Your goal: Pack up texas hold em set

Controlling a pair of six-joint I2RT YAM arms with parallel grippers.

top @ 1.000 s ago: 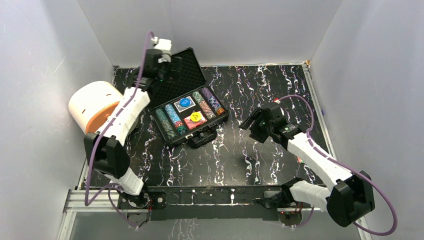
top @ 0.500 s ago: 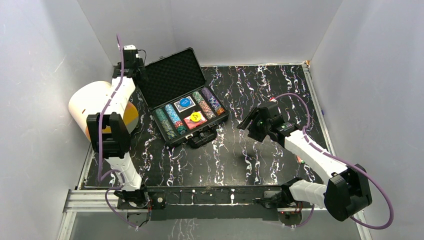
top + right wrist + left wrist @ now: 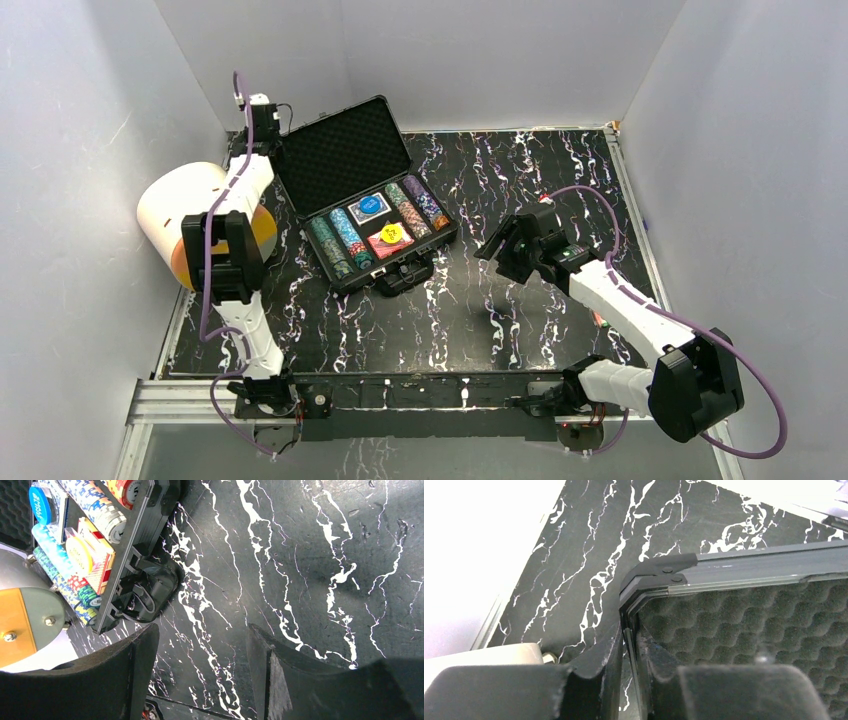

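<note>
The black case (image 3: 425,248) lies open on the black, white-veined tabletop (image 3: 520,170), left of centre, with its handle (image 3: 405,278) facing the arms. Its foam-lined lid (image 3: 345,155) is tilted back towards the far left corner. In the base, 4 rows of multicoloured poker chips (image 3: 345,240) lie on edge around 2 card decks. A blue disc (image 3: 40,502) sits on 1 deck and a yellow button (image 3: 392,232) on the red one (image 3: 100,562). Both carry printing too small to read.

The left fingers (image 3: 604,680) are nearly closed and pinch the lid's rim just below its far left corner, 1 outside the frame and 1 against the foam. The right fingers (image 3: 135,670) stand well apart and hold nothing, hovering above bare tabletop to the right of the case. A large white-and-orange cylinder (image 3: 185,215) lies left of the case.
</note>
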